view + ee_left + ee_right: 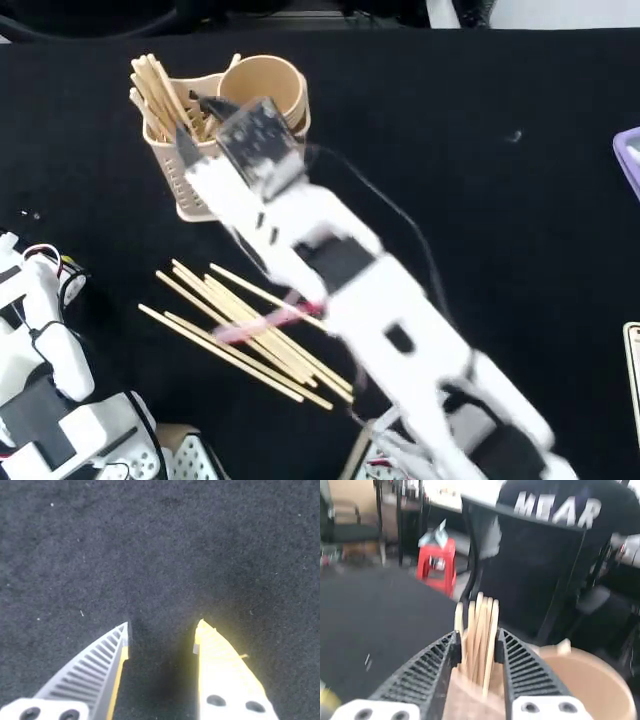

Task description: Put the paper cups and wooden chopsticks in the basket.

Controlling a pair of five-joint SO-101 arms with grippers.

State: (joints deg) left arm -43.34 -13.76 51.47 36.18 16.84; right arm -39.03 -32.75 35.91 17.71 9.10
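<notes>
Now our right gripper (477, 635) is part open and empty near slim wooden chopsticks (480, 612) in the slotted beige basket (178, 182); our left gripper (162, 625) is spread above the fuzzy black surface (150, 540).

Beige slotted basket (183, 188), upright on the far part of the black desk. A tan paper cup (262, 88) sits mouth-up inside it. Just beside the cup, a bundle of pale wooden chopsticks (160, 90) stands in the basket, leaning outward with its tips above the rim. Loose chopsticks (240, 335) lie flat on the desk, well apart from the basket, fanned in roughly parallel diagonals.
</notes>
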